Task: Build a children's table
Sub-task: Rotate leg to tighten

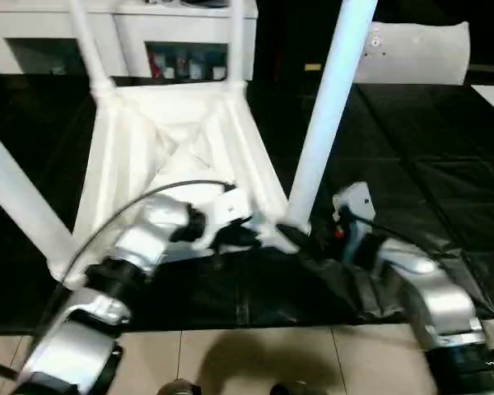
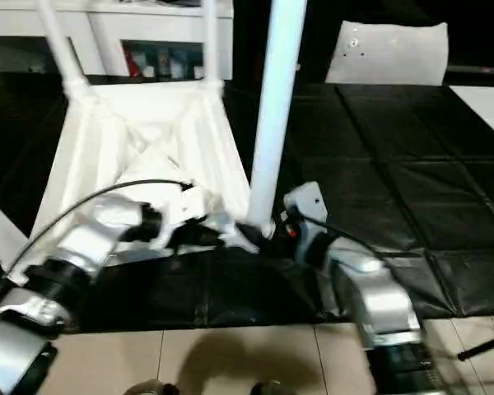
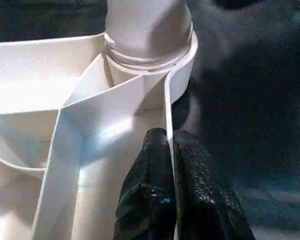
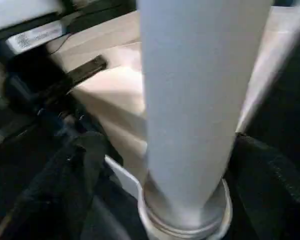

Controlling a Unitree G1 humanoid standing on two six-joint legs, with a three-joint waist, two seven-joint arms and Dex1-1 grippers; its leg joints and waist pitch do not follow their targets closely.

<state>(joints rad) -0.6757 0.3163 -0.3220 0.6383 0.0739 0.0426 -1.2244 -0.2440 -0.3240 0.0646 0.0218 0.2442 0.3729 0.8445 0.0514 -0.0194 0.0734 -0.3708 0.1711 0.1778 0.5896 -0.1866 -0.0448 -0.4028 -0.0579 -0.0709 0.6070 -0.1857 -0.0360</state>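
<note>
Left eye view: my upturned table top (image 1: 177,136) lies on the black-covered worktable, all four legs standing in its corner sockets, so I judge only the final seating and flipping remain. At the top's near right corner stands the last leg (image 1: 325,115); my right gripper (image 4: 165,165) straddles it, fingers spread wide, apparently not gripping. My left gripper (image 3: 170,175) pinches the top's rim just beside that socket.
</note>
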